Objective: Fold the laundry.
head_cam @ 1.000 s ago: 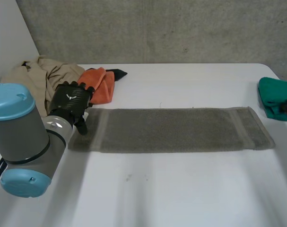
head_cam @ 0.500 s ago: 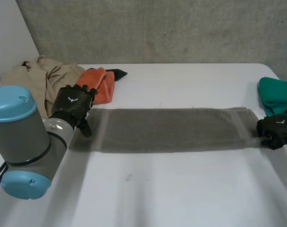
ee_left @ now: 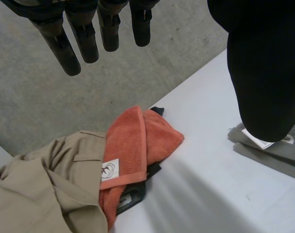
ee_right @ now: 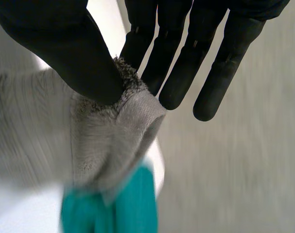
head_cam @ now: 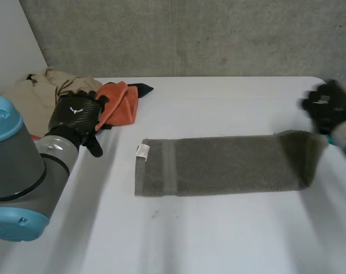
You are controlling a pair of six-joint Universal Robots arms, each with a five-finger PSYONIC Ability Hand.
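A long grey towel (head_cam: 218, 165) lies across the middle of the white table (head_cam: 218, 228), a small white label at its left end. Its right end is lifted off the table. My right hand (head_cam: 328, 108) pinches that end, the grey towel (ee_right: 108, 126) caught between thumb and straight fingers (ee_right: 176, 63). My left hand (head_cam: 76, 117) hovers open at the table's left side, clear of the towel. In the left wrist view its fingers (ee_left: 84, 34) are straight above the orange cloth (ee_left: 132, 150), and the towel's label end (ee_left: 268, 145) lies beside the thumb.
A beige garment (head_cam: 41, 91) is heaped at the back left, with an orange towel (head_cam: 118, 103) and a dark item (head_cam: 141, 88) beside it. A green cloth (ee_right: 113, 208) lies under the lifted towel end. The table's front half is bare.
My right hand came in from the right, shut on the towel's right end and raised it, dragging the whole towel rightwards. The left end slid away from my left hand, which stayed open.
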